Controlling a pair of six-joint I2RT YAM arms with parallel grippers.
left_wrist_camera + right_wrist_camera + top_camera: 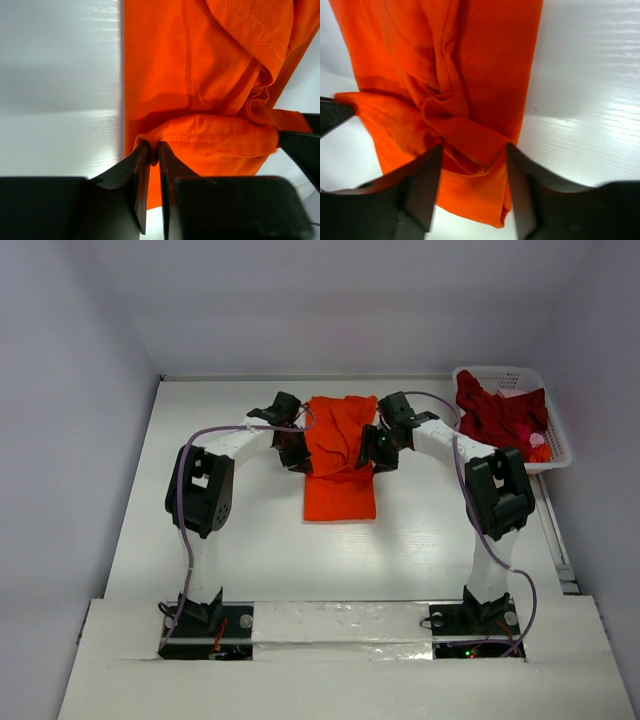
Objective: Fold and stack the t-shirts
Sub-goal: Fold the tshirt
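Note:
An orange t-shirt (340, 465) lies as a long narrow strip in the middle of the table, its far half rumpled. At the strip's left edge, my left gripper (297, 453) pinches a hemmed fold of the orange t-shirt (200, 75) between nearly touching fingertips (154, 150). On the right edge, my right gripper (378, 452) stands open. A bunched fold of the orange t-shirt (485, 75) lies loose between its spread fingers (474, 152). Dark crimson t-shirts (495, 412) are heaped in the basket at the back right.
A white lattice basket (505, 370) stands at the back right corner, with small bright items beside the red cloth. White walls close in the table's left, back and right. Both arm bases sit at the near edge.

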